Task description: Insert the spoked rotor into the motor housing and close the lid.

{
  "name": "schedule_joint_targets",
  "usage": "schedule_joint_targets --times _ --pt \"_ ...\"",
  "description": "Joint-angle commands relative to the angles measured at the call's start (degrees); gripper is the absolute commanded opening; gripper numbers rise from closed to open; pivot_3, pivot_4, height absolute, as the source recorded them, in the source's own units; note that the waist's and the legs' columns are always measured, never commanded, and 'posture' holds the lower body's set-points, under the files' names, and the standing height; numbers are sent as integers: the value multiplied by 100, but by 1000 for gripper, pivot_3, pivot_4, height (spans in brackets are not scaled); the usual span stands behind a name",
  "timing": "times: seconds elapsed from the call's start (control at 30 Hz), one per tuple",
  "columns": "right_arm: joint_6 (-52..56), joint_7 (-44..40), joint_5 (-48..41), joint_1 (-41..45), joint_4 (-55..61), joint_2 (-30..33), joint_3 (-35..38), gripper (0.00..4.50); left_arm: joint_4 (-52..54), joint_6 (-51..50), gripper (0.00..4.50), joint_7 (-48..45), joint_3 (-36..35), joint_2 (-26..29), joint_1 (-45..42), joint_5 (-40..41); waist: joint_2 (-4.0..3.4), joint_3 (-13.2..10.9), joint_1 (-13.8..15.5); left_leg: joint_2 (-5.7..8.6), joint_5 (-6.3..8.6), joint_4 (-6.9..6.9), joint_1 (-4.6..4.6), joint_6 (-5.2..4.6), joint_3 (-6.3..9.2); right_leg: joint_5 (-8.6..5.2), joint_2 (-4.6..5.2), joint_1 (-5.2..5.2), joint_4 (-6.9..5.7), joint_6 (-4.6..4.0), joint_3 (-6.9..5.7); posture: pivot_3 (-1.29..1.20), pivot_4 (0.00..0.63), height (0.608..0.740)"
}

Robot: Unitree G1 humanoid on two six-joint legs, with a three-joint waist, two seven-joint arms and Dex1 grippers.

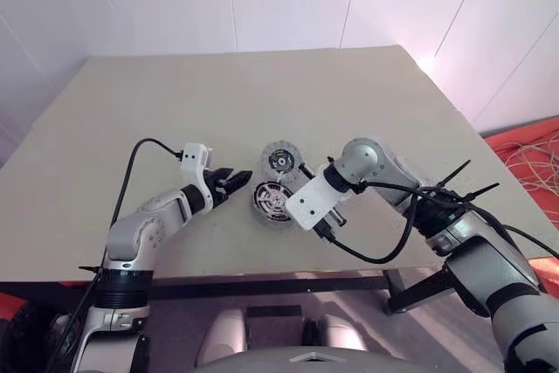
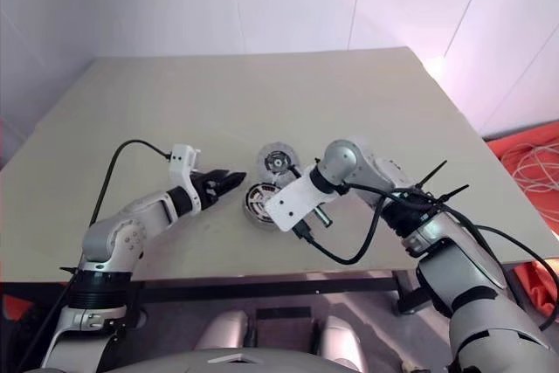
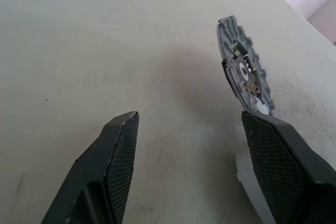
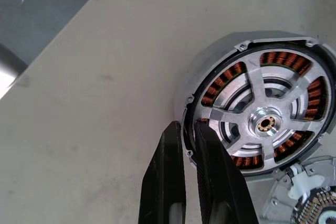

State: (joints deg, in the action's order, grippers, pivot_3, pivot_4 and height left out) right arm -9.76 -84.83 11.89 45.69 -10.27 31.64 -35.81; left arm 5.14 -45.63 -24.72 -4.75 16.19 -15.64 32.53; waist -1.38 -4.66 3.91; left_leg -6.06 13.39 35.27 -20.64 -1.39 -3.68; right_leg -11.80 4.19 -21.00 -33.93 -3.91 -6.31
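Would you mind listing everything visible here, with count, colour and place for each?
table: one, beige, under all the parts.
motor housing: one, silver-grey with copper windings, near the table's front edge between the two grippers.
spoked rotor: one, silvery spokes with black rim, seated inside the housing.
lid: one, grey disc with darker hub, raised off the table just behind the housing.
cables: a pale bundle on red floor, to the right of the table.
left gripper: one, black fingers, open, just left of the housing, holding nothing.
right gripper: one, black fingers, shut, tips at the housing's rim.
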Motion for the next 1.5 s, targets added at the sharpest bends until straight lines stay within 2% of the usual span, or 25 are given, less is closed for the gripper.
schedule_joint_targets --times 0.03,0.17,0.4,0.57,0.9,1.13,1.27,1.5 --pt "535 -124 -342 143 543 95 394 14 119 123 3314 1 -73 -24 -75 -5 2 1 2 0 -2 1 -9 -3 -1 0 0 -9 -2 -1 0 0 0 740" --pt "1087 -107 -383 326 579 52 477 14 130 142 3314 23 -70 -70 -40 -17 2 1 5 -1 -4 4 -16 -4 -2 1 0 -15 -4 -1 0 0 0 740" --pt "840 145 -98 414 398 136 418 14 146 153 3314 49 -80 -99 -6 -20 3 1 10 -8 -5 6 -20 -2 -12 1 0 -17 -7 -2 -1 0 0 740" --pt "-122 793 727 451 -101 308 199 14 163 137 3314 57 -91 -81 -10 -11 5 2 16 -8 -6 7 -24 -1 -14 1 1 -20 -7 -2 -1 0 0 740" --pt "-1060 1154 1280 403 -281 458 190 14 213 102 3314 82 -119 -64 37 11 7 2 7 -25 -9 21 -24 -2 -41 1 1 -25 -30 -4 0 0 0 740" --pt "-1253 1231 1285 461 -154 501 326 14 155 119 3314 71 -95 -86 16 -2 8 1 4 -55 -8 77 -25 0 -66 -5 1 -26 -82 -11 -1 0 0 740" --pt "-1134 1117 1118 425 98 455 373 14 138 122 3314 63 -89 -90 0 -2 9 1 2 -144 -13 93 -25 5 -194 -5 1 -25 -88 -11 -2 0 0 740" --pt "-867 1157 1039 567 51 205 417 14 130 112 3314 60 -102 -70 -23 -3 9 1 3 -150 -18 93 -37 -4 -202 -4 0 -45 -93 -12 -3 0 0 740"
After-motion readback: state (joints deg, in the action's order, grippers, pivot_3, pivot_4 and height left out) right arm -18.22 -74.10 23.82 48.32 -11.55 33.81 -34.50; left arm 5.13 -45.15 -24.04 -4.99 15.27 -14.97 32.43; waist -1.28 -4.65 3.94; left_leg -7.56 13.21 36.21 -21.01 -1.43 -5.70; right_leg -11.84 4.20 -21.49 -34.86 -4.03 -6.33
